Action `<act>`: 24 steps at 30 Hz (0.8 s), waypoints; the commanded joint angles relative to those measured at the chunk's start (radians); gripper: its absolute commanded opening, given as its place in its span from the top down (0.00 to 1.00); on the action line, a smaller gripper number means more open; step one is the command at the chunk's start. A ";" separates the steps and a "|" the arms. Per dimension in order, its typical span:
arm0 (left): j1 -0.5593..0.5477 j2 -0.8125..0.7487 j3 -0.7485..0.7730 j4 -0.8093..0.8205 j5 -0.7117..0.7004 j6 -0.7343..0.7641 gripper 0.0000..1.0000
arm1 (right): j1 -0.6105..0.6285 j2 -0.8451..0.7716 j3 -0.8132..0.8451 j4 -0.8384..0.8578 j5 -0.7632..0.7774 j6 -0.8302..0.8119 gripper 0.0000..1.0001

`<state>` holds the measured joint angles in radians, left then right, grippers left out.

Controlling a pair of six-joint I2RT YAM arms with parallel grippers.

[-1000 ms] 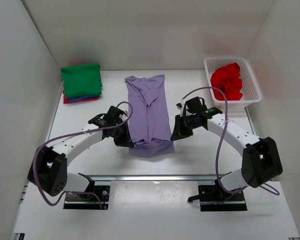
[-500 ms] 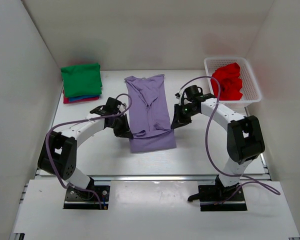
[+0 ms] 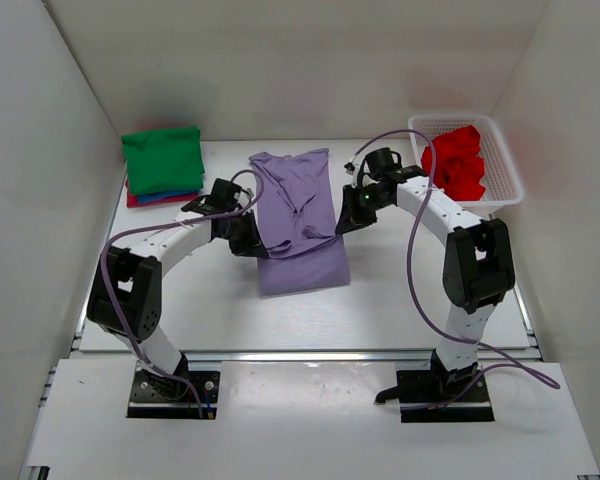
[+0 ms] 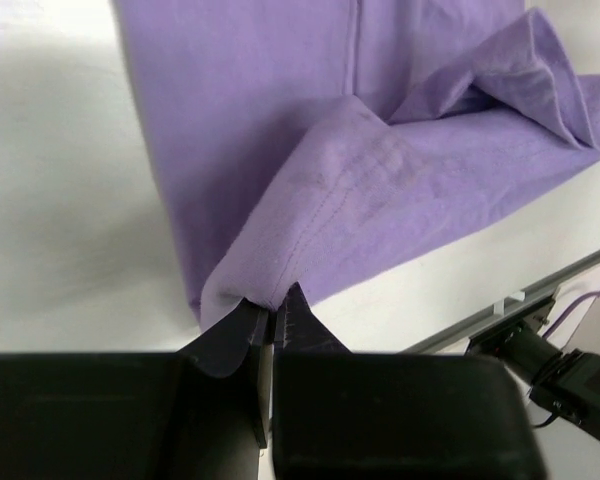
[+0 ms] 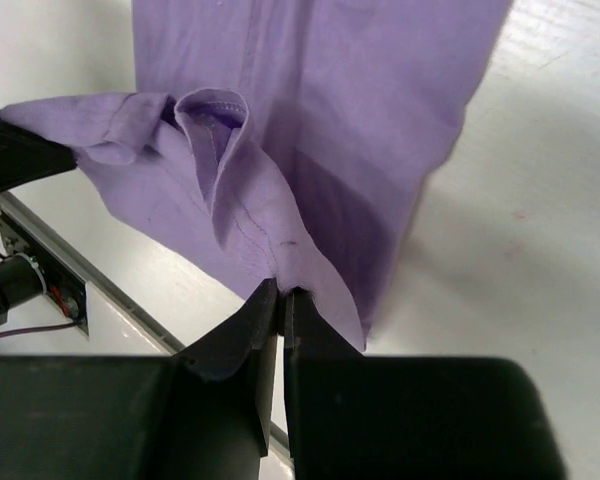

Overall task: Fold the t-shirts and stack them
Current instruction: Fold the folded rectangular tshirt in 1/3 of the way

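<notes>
White table (image 3: 180, 300) and bare walls enclosed the scene. At mid-frame, the lower hem of the purple shirt (image 3: 305, 268) had been carried up-frame over its body within the last second. Its corners were pinched tight by the left gripper (image 3: 248, 243) and the right gripper (image 3: 346, 222), so the half-fold was judged nearly laid. No obstruction was seen: the folded stack (image 3: 163, 160) was kept at upper left and the red shirt (image 3: 455, 160) in the basket (image 3: 507, 190) at upper right.

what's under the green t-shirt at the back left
Beneath the green t-shirt, only the near edges of a blue layer and a magenta layer of folded cloth peek out. The rest of both is covered.
</notes>
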<state>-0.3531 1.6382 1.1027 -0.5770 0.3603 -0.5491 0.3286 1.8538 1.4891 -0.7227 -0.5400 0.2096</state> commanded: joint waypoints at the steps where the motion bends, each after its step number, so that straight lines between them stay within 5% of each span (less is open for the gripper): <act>1: 0.029 0.009 0.039 0.037 0.025 0.012 1.00 | -0.023 0.036 0.056 -0.004 -0.003 -0.018 1.00; 19: 0.058 0.170 0.095 0.169 0.040 -0.018 1.00 | -0.065 0.260 0.263 -0.029 -0.032 -0.067 1.00; 24: 0.085 0.195 0.098 0.232 0.077 -0.049 0.82 | -0.066 0.288 0.301 -0.023 -0.038 -0.055 0.94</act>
<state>-0.2886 1.8309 1.1702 -0.4194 0.3962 -0.5774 0.2722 2.1422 1.7443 -0.7628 -0.5571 0.1600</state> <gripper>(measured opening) 0.166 0.048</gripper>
